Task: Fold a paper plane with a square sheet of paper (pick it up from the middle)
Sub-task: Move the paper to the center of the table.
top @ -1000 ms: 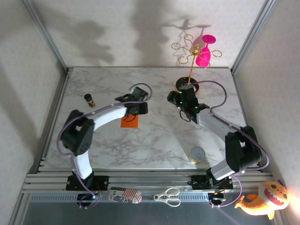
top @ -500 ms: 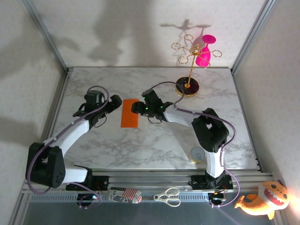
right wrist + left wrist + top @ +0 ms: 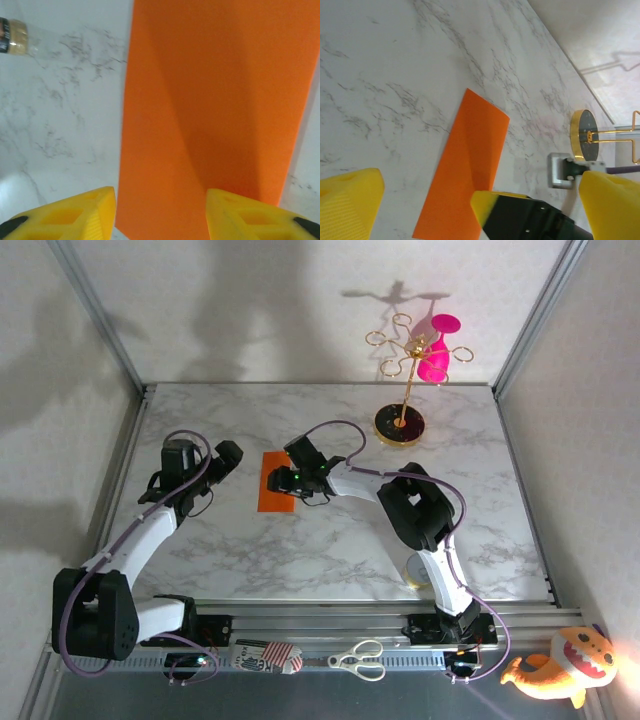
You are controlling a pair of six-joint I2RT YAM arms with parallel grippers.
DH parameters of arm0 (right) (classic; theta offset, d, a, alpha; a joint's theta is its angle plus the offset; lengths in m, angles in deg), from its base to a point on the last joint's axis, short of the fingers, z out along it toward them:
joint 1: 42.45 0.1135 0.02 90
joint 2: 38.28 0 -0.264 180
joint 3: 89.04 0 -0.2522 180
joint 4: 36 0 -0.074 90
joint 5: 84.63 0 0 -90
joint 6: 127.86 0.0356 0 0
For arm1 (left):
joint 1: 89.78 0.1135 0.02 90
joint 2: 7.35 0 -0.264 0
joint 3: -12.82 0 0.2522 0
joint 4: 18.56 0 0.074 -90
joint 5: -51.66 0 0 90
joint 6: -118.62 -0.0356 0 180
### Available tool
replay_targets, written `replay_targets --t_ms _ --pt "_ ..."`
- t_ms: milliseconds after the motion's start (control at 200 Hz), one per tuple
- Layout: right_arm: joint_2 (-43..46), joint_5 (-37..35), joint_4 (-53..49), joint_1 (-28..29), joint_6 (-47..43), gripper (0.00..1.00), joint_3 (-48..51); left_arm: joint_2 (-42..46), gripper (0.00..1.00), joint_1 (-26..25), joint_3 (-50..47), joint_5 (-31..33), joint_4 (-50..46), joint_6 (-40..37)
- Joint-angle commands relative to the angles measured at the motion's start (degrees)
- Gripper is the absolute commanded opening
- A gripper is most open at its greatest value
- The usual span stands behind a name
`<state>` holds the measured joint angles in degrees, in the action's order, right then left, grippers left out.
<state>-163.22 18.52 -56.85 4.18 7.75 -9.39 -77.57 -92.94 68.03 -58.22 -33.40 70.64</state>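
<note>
- Top view: the thin bright-orange sheet of paper, folded into a strip, lies flat left of centre. The right gripper hangs over it. The left gripper, at its 9 o'clock, gapes empty. The gold wire stand on a black round base sits clear at 2 o'clock.
- Left wrist view: an off-centre push on the strip's edge could drag it askew.
- Right wrist view: the jaws stand apart, holding nothing, and pinching flat paper may crumple it. A small dark-capped bottle lies at 10 o'clock.

Count on the desk: 1 orange paper sheet, 1 gold stand, 1 pink glass. Off it: 1 scissors, 1 plush toy.
</note>
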Motion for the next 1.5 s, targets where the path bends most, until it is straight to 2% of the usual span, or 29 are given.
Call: replay_targets --t_ms 0,225,441,536,681,826,1157,1397,1497 --pt "-0.7 -0.5 -4.1 -0.3 -1.6 0.50 -0.1 -1.3 0.99 0.4 -0.5 -2.7 2.2 1.1" --pt "5.7 -1.2 -4.2 -3.7 -5.5 0.49 12.2 -4.5 1.00 -0.3 -0.4 -6.6 4.1 1.4" --pt "14.3 0.8 0.0 -6.6 -11.0 0.49 24.2 -8.5 0.99 -3.9 -0.1 -10.1 4.8 1.7" --pt "18.0 5.5 4.1 -8.6 -8.7 0.49 24.9 -9.8 0.99 -6.1 -0.6 -11.2 4.8 2.8" --pt "23.8 2.6 11.4 -8.9 -1.1 0.51 28.6 -9.9 0.99 -10.6 -3.5 -11.9 6.3 5.7" --pt "22.8 -3.3 8.3 -9.1 1.8 0.50 27.9 -10.9 0.99 -14.1 -5.4 -13.1 8.2 8.0" --pt "16.3 -2.5 5.7 -9.1 2.0 0.47 23.6 -16.2 0.96 -19.4 -5.8 -13.9 12.7 12.7" --pt "13.9 -4.1 2.7 -9.2 2.6 0.46 23.5 -20.6 0.82 -21.4 -4.5 -16.0 14.2 14.6" --pt "13.3 -4.5 1.5 -9.3 2.7 0.42 23.8 -21.6 0.75 -22.0 -3.9 -16.6 14.0 14.6"
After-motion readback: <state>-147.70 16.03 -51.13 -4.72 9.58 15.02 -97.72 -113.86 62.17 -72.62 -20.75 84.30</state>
